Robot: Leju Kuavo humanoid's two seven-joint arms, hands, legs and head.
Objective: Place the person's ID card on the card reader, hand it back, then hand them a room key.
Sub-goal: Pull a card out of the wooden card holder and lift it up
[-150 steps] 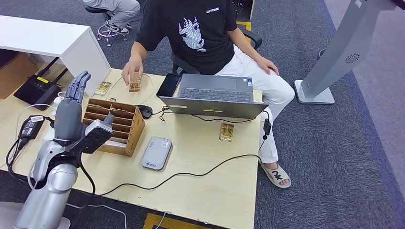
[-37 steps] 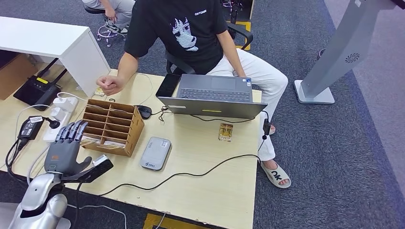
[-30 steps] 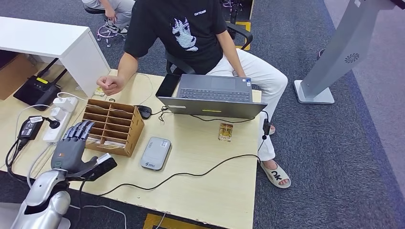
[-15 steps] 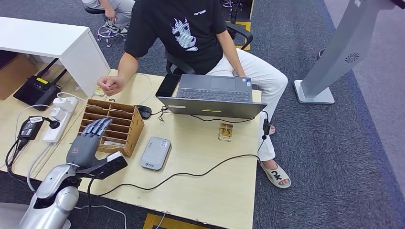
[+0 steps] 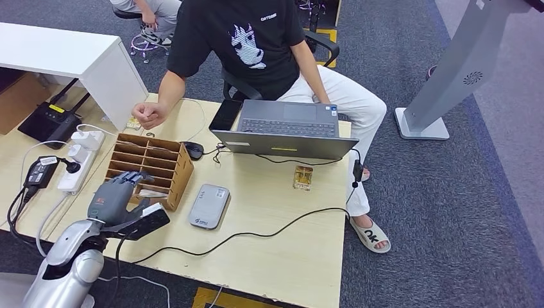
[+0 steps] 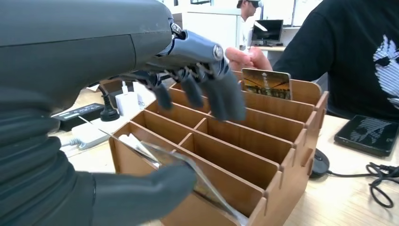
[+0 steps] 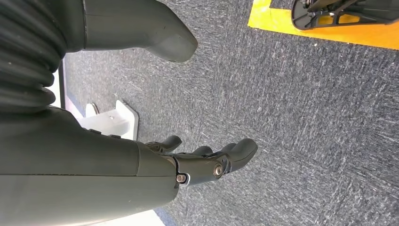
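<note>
Over wooden organizer, left hand fingers are open near slanted key card (long axis along slot).

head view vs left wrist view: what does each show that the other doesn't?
Head view alone: the laptop, the grey card reader and a card lying on the table. Left wrist view alone: a picture card standing in the far slot. Both: the left hand at the wooden organizer, the person.
</note>
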